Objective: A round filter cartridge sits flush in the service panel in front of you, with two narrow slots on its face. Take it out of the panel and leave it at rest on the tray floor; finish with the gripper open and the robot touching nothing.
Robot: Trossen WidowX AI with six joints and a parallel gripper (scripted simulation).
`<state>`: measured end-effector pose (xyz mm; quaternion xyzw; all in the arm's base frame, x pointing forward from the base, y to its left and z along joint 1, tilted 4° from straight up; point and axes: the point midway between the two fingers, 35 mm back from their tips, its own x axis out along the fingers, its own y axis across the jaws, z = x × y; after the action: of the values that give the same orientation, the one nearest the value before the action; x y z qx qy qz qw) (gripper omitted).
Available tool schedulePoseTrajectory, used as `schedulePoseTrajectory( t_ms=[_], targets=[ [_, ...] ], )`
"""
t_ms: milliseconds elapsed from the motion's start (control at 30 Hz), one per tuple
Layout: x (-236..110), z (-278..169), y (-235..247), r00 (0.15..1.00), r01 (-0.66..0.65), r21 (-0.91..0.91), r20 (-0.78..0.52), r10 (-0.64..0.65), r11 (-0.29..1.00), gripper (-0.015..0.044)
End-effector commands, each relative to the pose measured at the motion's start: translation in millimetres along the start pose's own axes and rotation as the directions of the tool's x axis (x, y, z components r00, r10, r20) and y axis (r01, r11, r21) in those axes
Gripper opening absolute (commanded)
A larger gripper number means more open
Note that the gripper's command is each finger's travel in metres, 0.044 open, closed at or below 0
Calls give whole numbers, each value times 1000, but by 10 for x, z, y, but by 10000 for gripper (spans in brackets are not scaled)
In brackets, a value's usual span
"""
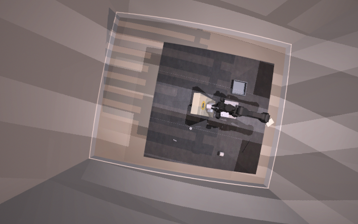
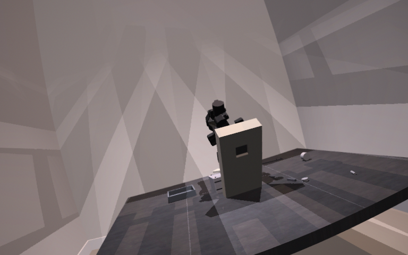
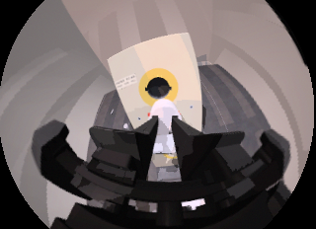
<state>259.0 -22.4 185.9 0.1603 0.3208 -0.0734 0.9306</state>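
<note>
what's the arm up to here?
The pincer is shut on the white filter cartridge, which is out of the cream service panel; the yellow-ringed socket in the panel shows dark and vacant. The cartridge hangs just in front of the panel. The grey tray sits off to one side on the table, with no cartridge in it.

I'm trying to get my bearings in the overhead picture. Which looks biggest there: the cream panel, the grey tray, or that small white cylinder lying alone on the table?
1. Cream panel, largest.
2. Grey tray, somewhat smaller.
3. White cylinder, by far the smallest.
</note>
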Motion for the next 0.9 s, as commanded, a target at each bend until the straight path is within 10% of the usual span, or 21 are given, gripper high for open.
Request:
schedulePoseTrajectory(
  t_ms=[0, 867],
  targets=[
    [7, -99, -22, 1000, -8, -5, 8, 8, 1000, 0],
    [32, -233, -62, 1000, -8, -5, 8, 8, 1000, 99]
  ],
)
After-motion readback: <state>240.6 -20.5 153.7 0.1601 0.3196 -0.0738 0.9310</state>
